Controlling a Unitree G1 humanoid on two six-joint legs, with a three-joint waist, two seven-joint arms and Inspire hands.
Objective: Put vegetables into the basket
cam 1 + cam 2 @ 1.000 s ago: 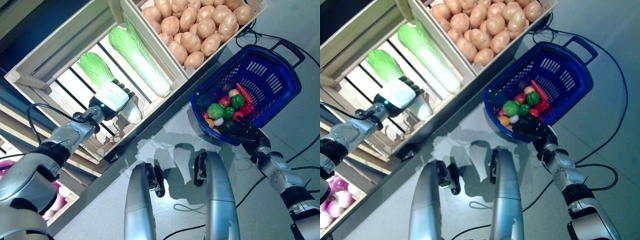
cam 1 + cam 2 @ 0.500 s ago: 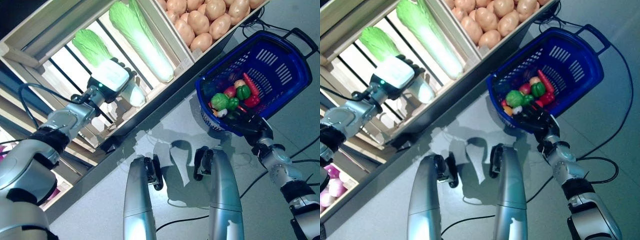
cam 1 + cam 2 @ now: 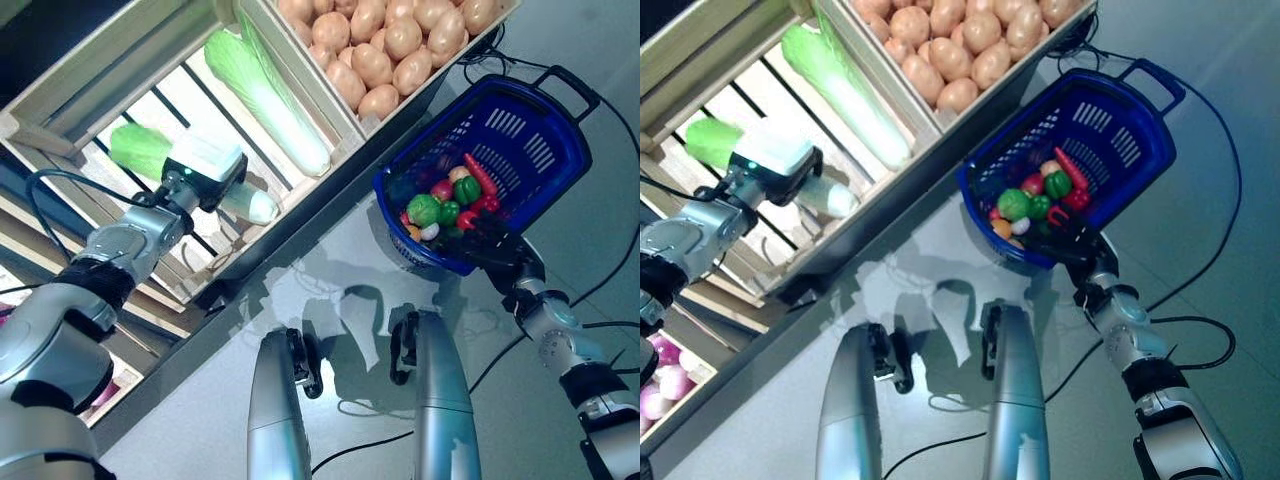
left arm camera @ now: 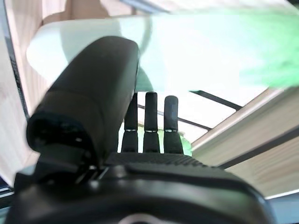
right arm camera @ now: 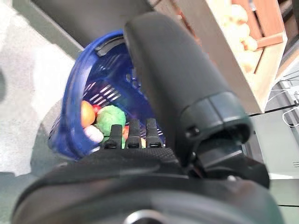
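Over a grey floor, the left hand is closing on a cabbage in the slatted crate, which should be lifted clear and carried to the basket, its near rim under the open right hand

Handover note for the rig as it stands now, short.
Left hand: fingers closing on a cabbage in the slatted crate, not yet lifted clear.
Right hand: open over the near rim of the blue basket.
Done: basket already holds several small vegetables.
Left: grasp the cabbage and carry it to the basket. A second cabbage lies in the same crate; potatoes fill the next one.
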